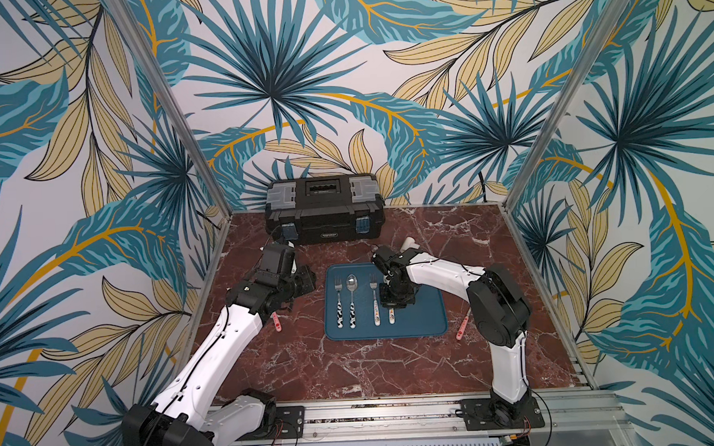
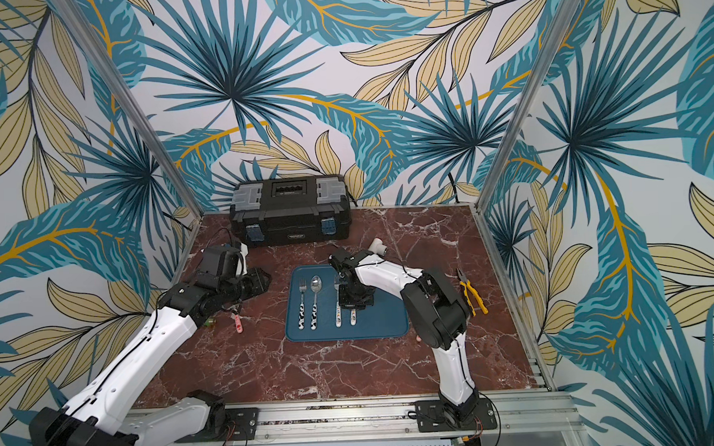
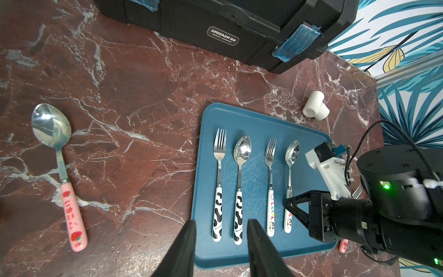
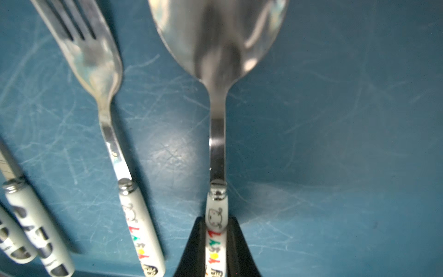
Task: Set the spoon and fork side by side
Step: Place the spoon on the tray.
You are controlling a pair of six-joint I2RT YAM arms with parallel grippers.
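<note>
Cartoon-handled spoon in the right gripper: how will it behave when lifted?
The cartoon-handled spoon looks stiff: steel neck, hard glossy handle. It may slip or pivot, since the right gripper pinches only that rounded handle. Broad bowl end probably droops.

In both top views the right gripper (image 1: 394,300) hid the spoon (image 1: 391,315) down to its handle end, and the left arm (image 1: 228,330) covered all but the handle end of the pink spoon (image 1: 276,321). In the right wrist view we found the spoon's bowl blurred and cut off by the edge, as were the cow-print handles (image 4: 36,227).
</note>
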